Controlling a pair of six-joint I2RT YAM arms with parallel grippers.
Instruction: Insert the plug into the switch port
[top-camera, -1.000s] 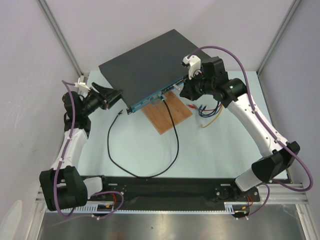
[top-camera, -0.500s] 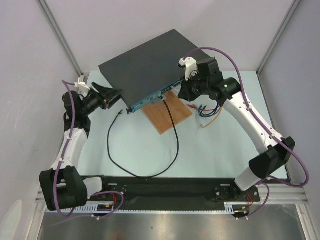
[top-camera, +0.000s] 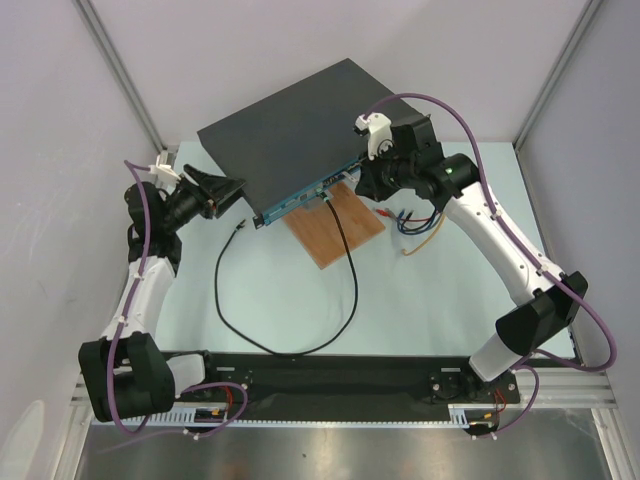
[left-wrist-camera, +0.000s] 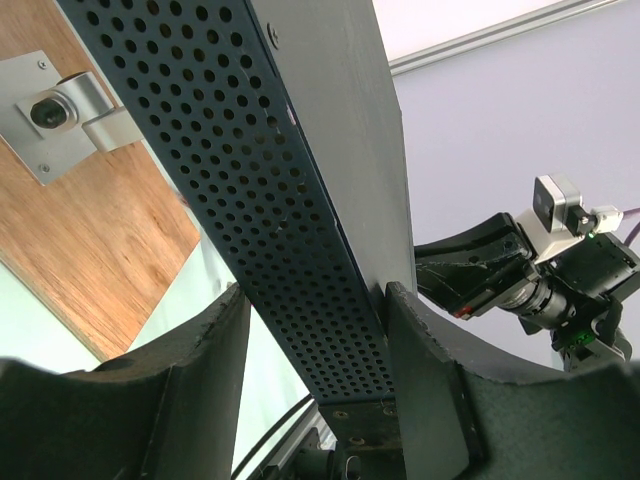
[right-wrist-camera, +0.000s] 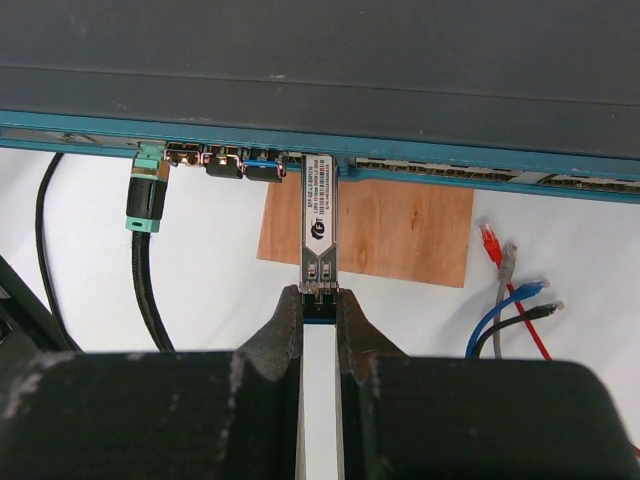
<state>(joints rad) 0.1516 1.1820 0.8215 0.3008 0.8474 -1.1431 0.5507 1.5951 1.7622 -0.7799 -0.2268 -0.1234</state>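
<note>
The switch (top-camera: 290, 130) is a flat black box with a narrow teal front face (right-wrist-camera: 450, 165). The plug (right-wrist-camera: 318, 220), a slim silver module, has its front end in a port of that face, and most of its body sticks out. My right gripper (right-wrist-camera: 319, 300) is shut on the plug's rear end; from above, it (top-camera: 358, 180) is at the front face's right part. My left gripper (left-wrist-camera: 315, 300) straddles the left corner of the switch (left-wrist-camera: 250, 150), with its pads closed on the perforated side and the top edge; from above it (top-camera: 235, 190) is at that corner.
A black cable (top-camera: 345, 260) with a teal connector (right-wrist-camera: 145, 195) is plugged in left of the plug, and its loose end (top-camera: 238, 228) lies on the table. A wooden board (top-camera: 340, 225) lies under the switch front. Coloured patch cables (top-camera: 410, 220) lie to the right.
My right wrist has shifted a little to the left, toward the switch front, with the plug held. The left arm and the switch have not moved.
</note>
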